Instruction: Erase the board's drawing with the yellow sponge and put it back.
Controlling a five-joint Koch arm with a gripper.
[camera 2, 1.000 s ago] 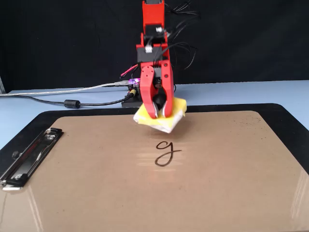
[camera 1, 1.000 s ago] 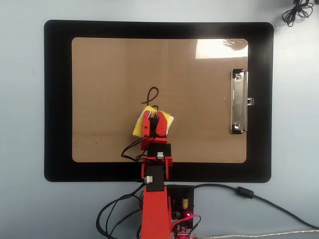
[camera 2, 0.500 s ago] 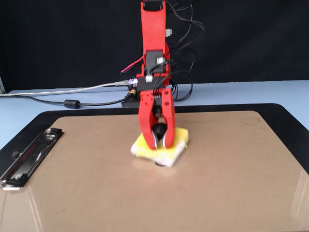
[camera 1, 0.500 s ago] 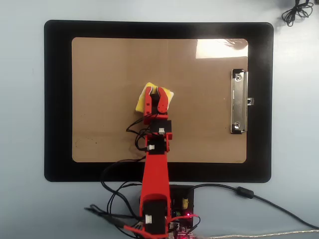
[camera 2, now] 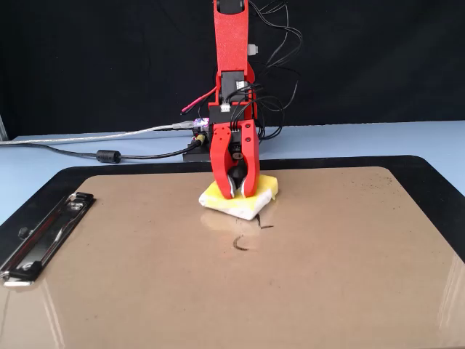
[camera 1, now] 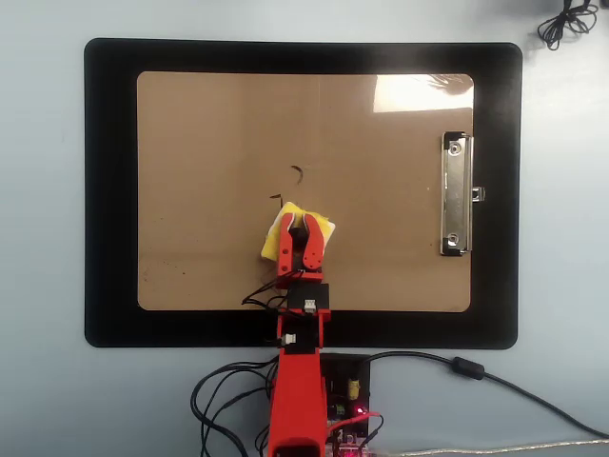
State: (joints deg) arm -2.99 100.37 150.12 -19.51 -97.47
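Note:
The tan-brown board (camera 1: pixel 209 143) lies on a black mat, with its metal clip (camera 1: pixel 457 195) at the right in the overhead view. The drawing (camera 1: pixel 297 173) is a small dark curved mark near the board's middle, with a fainter stroke just below it. It also shows in the fixed view (camera 2: pixel 241 243). The yellow sponge (camera 1: pixel 326 227) rests on the board just short of the mark, toward the arm. My red gripper (camera 1: pixel 299 225) stands over the sponge (camera 2: pixel 266 186) with its jaws closed down on its centre. The sponge's knob is hidden between the fingers (camera 2: pixel 234 190).
The black mat (camera 1: pixel 109 190) surrounds the board on a pale blue table. The arm's base (camera 1: pixel 343 390) and loose cables (camera 1: pixel 219 400) sit at the near edge in the overhead view. A cable coil (camera 1: pixel 569 21) lies at the top right.

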